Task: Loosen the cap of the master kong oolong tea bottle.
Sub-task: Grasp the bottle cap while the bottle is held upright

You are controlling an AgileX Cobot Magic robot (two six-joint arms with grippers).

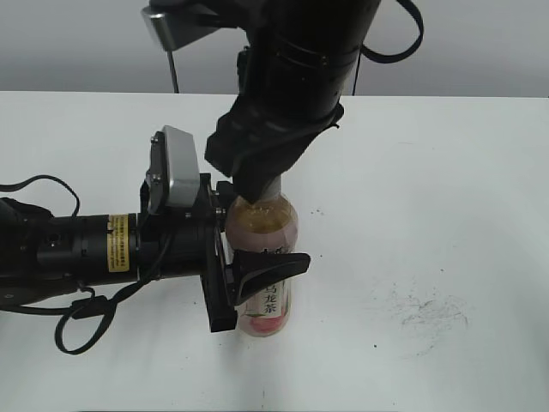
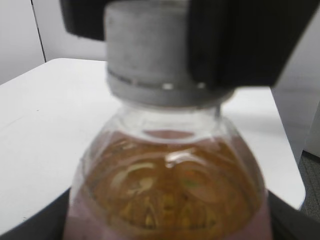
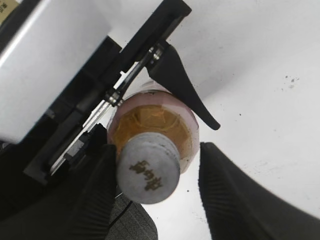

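Right now my left gripper [image 1: 262, 287] is clamped around the body of the tea bottle [image 1: 268, 249], which stands upright on the white table [image 1: 446, 172]. From the outside camera, one of my left fingers [image 1: 273, 266] wraps across the front of the pink label, and the other sits behind the bottle where I cannot see it well. My left arm lies low along the table, reaching in from the left side.

My right gripper [image 1: 257, 184] comes down from above, straight over the bottle's neck. In the outside camera its black body hides most of the cap. My right wrist camera looks down on the cap [image 3: 148, 167], a small grey round top with a dark mark on it, sitting between my two right fingers [image 3: 97, 185]. The left-hand finger in that view lies against the cap's edge; the other one stands off to the side, with a clear gap of white table showing between it and the cap. So the right jaws are parted around the cap, not squeezed onto it.

My left wrist camera sits very close to the bottle's shoulder [image 2: 170, 190], full of amber tea, with the cap [image 2: 150, 55] just above. A black finger of my right gripper overlaps the cap's right side there, and another dark part sits at its upper left.
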